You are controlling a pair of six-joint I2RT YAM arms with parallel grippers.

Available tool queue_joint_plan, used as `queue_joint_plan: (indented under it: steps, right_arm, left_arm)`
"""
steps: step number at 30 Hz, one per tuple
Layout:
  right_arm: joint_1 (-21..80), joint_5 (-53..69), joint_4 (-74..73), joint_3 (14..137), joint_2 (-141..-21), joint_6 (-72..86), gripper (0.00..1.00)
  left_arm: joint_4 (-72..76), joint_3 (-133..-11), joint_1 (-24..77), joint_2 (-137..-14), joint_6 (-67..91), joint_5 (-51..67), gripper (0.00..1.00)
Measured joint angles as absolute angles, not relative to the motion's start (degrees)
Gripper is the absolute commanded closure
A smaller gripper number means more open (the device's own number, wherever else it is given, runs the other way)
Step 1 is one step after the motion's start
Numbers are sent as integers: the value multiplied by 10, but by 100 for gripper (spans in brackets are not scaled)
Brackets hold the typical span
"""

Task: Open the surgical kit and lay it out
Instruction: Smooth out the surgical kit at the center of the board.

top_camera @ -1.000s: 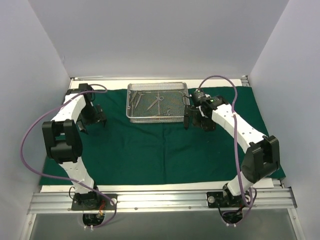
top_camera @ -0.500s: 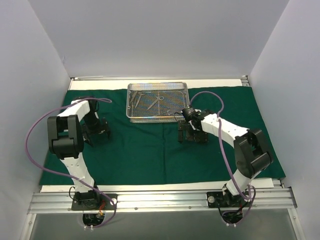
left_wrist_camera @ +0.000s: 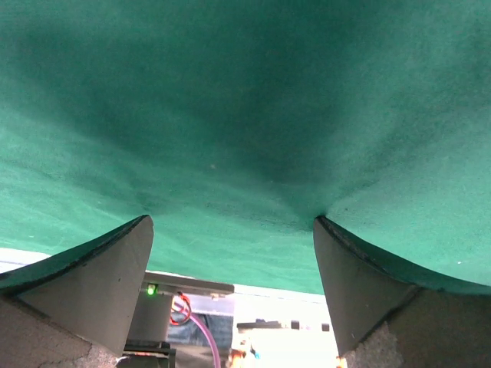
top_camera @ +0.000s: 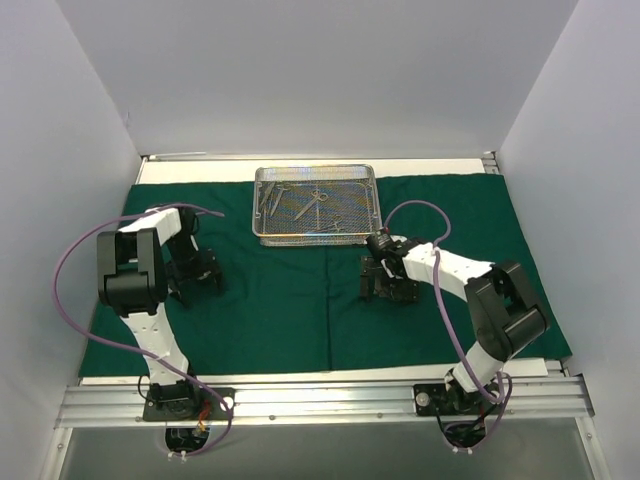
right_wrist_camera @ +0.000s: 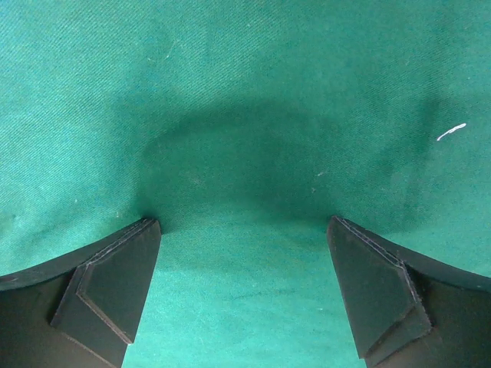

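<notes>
Viewing from above, you find the green drape [top_camera: 300, 310] spread flat, with the wire-mesh tray [top_camera: 258, 205] holding steel instruments [top_camera: 310, 205] at its far edge. At the left wrist, the left gripper [left_wrist_camera: 230, 222] stands spread wide over bare drape. At the right wrist, the right gripper [right_wrist_camera: 244, 222] stands likewise.

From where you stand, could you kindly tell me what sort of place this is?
Probably a robotics lab test cell staged as a surgical prep table: white panel walls enclose it, an aluminium rail fronts it, and a green drape carries a wire-mesh tray of steel instruments.
</notes>
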State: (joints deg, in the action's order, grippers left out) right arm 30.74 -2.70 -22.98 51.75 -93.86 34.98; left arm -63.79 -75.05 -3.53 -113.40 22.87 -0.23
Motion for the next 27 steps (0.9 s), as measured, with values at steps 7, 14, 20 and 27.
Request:
queue_joint_plan:
  steps: [7, 14, 20, 27]
  right_arm:
    - [317, -34, -229, 499, -920, 362, 3]
    - [320, -47, -301, 537, -927, 357, 2]
    - [310, -58, -333, 609, -927, 338, 1]
    - [209, -54, -326, 609, -941, 296, 1]
  left_arm:
    - [-640, -721, -48, -1120, 235, 11, 3]
    - [-649, -728, -64, -1114, 240, -15, 3]
    - [-662, -817, -79, -1113, 246, -51, 4]
    - [-662, -833, -106, -1117, 246, -56, 4]
